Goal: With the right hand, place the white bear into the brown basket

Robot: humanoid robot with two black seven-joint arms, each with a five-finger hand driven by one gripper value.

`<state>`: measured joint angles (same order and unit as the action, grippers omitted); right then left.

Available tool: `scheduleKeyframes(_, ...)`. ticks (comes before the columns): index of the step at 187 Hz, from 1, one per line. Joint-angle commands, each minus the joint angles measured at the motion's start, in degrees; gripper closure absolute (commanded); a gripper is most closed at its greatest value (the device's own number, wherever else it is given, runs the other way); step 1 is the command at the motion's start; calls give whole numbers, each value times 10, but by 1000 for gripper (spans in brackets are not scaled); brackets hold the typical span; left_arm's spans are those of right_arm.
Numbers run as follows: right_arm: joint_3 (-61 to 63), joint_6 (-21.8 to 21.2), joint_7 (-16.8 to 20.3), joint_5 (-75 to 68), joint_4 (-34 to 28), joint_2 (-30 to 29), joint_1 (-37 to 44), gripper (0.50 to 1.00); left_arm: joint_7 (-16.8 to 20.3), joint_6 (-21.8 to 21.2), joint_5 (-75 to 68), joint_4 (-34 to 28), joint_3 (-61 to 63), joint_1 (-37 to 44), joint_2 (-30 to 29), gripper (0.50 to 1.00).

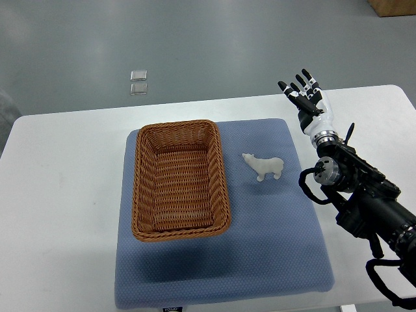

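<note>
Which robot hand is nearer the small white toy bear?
Right. The right hand hovers open beyond and right of the small white toy bear; the left hand is not visible.

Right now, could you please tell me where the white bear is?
In the top view, the white bear stands on the blue mat, just right of the brown basket and left of the open right hand.

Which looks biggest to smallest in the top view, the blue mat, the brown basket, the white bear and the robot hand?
1. Blue mat, easily the largest.
2. Brown basket, which sits on the mat.
3. Right robot hand, which looks clearly larger than the bear.
4. White bear.
</note>
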<state>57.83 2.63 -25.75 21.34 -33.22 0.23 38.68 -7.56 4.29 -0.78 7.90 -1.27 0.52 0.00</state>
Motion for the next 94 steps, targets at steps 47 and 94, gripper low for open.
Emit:
scheduleKeyframes(47,0,1,0,-1,-1,1,3,579,0,0,0,0,1,-6,0,500)
scheduleKeyframes(94,0,1,0,-1,-3,6,3,579,0,0,0,0,1,-6,0,500)
